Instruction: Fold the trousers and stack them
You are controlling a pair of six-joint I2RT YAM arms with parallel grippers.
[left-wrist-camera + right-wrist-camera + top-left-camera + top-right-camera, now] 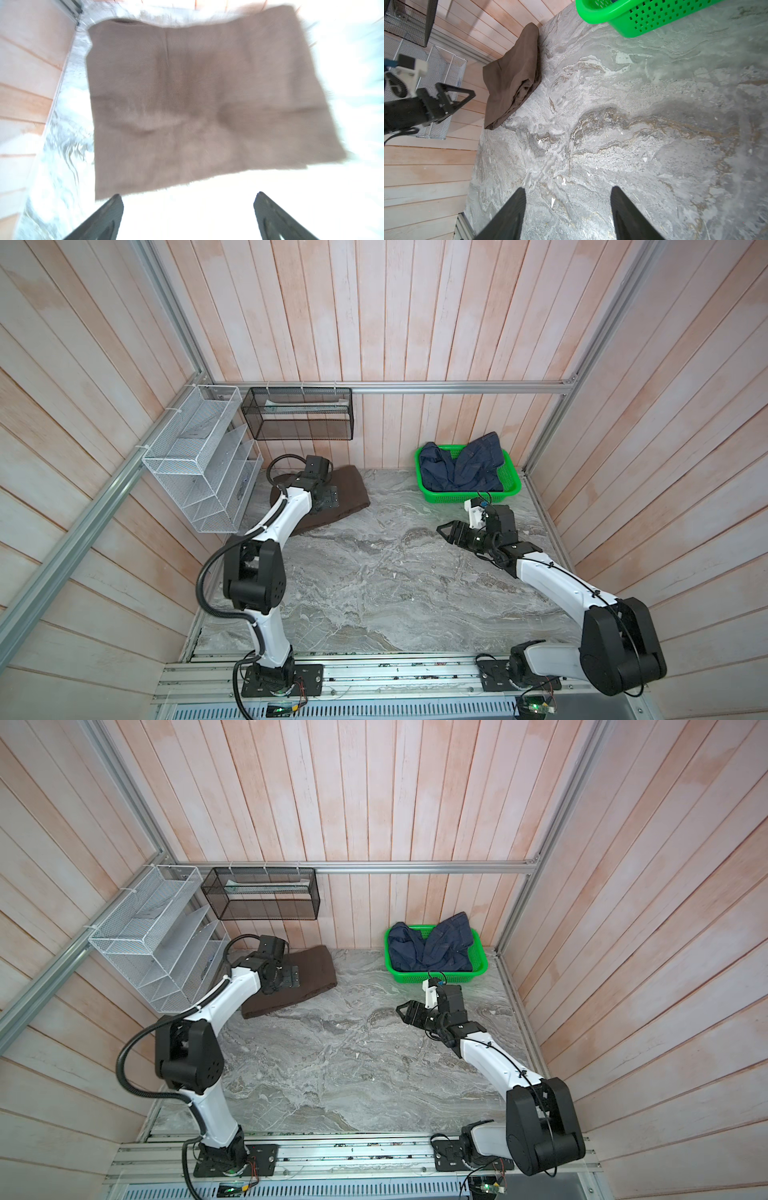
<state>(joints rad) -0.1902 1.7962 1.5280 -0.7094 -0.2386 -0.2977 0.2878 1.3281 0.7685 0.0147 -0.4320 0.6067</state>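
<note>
Chocolate-brown soft-fabric trousers point(353, 489) lie folded in a thick rectangle at ten o'clock, out at the edge, we judge to leave the middle free, with the left gripper point(188, 196) hanging over them, jaws spread wide and empty. At two o'clock the right gripper point(568, 190) hovers with jaws parted on nothing, beside the green perforated plastic basket point(654, 16) at one o'clock holding a crumpled navy denim garment point(461, 468). We see a grey veined marble-look tabletop point(374, 572) boxed by pale wooden plank walls point(415, 323), a white wire rack point(199, 464) at nine o'clock.
</note>
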